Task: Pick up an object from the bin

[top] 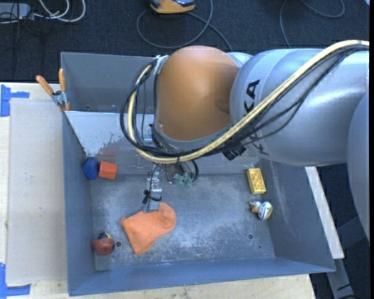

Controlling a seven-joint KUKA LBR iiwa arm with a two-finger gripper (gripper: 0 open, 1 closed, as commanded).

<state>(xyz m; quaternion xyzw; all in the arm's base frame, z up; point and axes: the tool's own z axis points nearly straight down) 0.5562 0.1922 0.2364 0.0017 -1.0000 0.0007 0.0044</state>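
My gripper [153,199] hangs below the orange wrist cover in the middle of the bin, its tip just above the upper edge of a crumpled orange cloth [148,226]. The cloth lies flat on the bin floor at front centre. I cannot make out whether the fingers touch the cloth.
A blue ball [90,168] and a small orange block [107,170] sit by the left wall. A dark red round thing [103,245] lies in the front left corner. A yellow brick [256,180] and a small white-and-yellow object [261,210] lie on the right.
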